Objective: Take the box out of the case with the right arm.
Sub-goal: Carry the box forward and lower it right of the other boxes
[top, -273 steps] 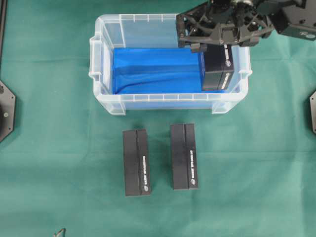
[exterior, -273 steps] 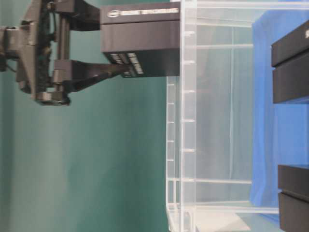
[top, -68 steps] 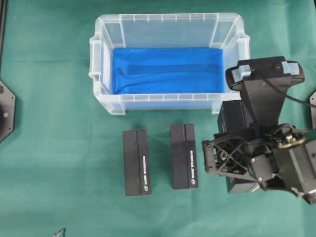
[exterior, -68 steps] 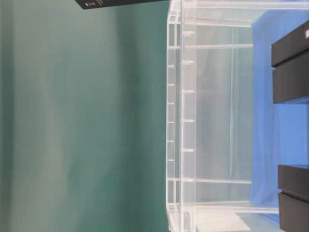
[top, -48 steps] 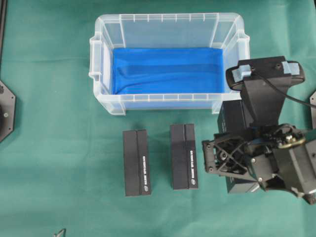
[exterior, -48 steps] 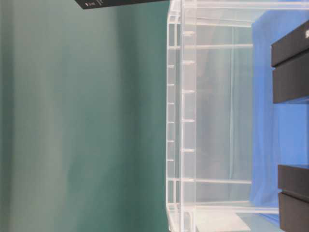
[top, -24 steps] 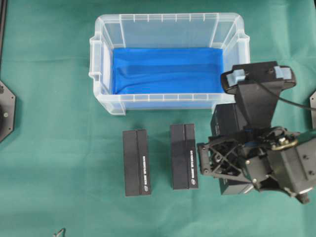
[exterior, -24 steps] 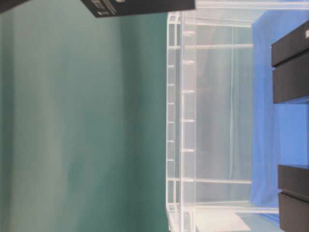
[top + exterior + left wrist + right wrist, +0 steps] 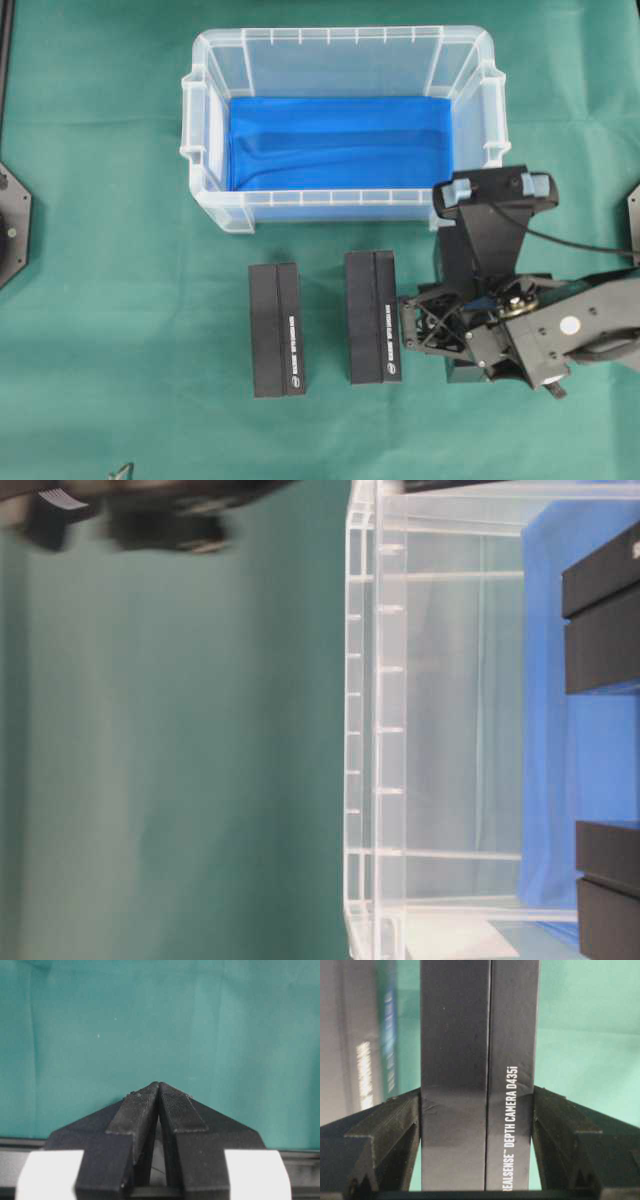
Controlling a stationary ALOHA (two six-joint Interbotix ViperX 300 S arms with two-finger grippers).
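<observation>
Two black boxes [image 9: 278, 329] [image 9: 373, 316] lie lower-centre on the green cloth [image 9: 100, 300], below the case [image 9: 340, 45]. Right of them, the right arm [image 9: 520, 325] hides most of the box [image 9: 480, 1070]; the right gripper [image 9: 477, 1125] clamps its sides. The left gripper [image 9: 159, 1110] is pressed together.

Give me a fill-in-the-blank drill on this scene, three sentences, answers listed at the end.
1. The right gripper is shut on a black box whose printed text reads "DEPTH CAMERA ____".
2. On the green cloth in front of the case, ____ other black boxes lie side by side.
3. The case holds no box now; only its ____ sheet lines the floor.

Missing words: D435i; two; blue
</observation>
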